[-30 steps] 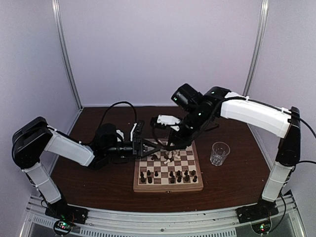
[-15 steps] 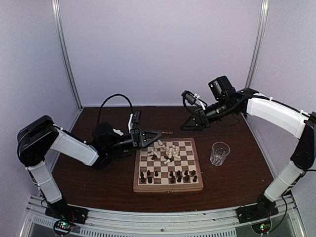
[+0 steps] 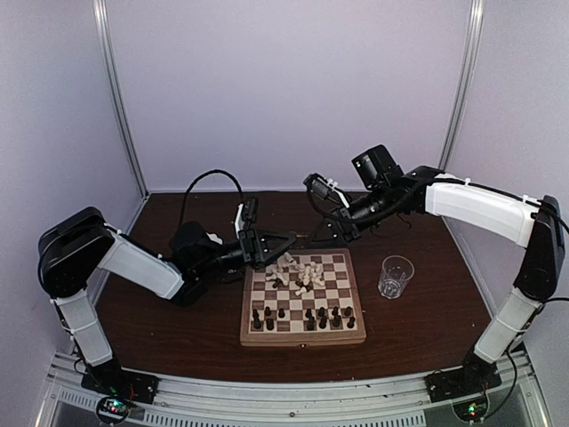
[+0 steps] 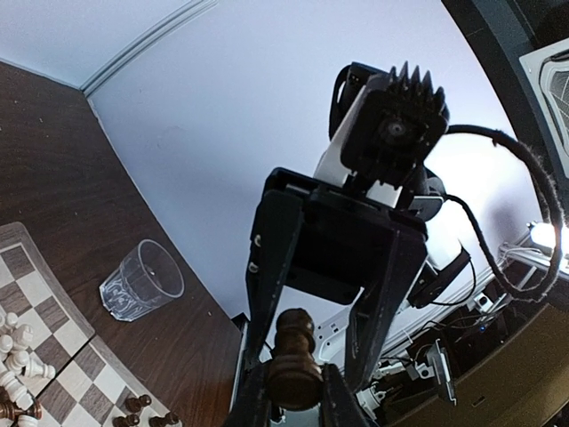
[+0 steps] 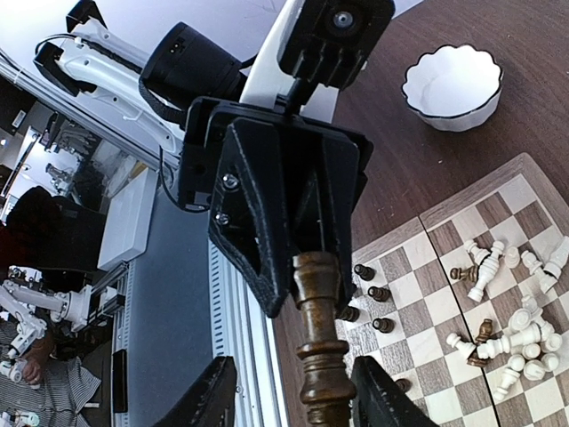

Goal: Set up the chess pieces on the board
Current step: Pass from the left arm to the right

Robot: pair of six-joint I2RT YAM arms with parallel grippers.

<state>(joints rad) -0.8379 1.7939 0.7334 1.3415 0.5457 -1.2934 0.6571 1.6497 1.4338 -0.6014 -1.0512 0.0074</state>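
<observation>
My left gripper (image 3: 281, 241) is shut on a dark brown chess piece (image 4: 293, 363) and holds it in the air behind the board's far edge. My right gripper (image 3: 324, 232) faces it, with its fingers (image 5: 212, 398) wide apart on either side of the same piece (image 5: 320, 356), not touching it. The board (image 3: 303, 336) lies at the table's middle. Several cream-white chess pieces (image 3: 298, 271) lie toppled in a heap on its far half. Several dark pieces (image 3: 304, 315) stand on its near half.
A clear drinking glass (image 3: 395, 276) stands right of the board and also shows in the left wrist view (image 4: 142, 280). A white scalloped bowl (image 5: 452, 87) sits on the brown table beyond the board in the right wrist view.
My right arm swung off the board to the back right, then came left to meet my left gripper. My left gripper rose and turned towards it. The white heap now shows.
</observation>
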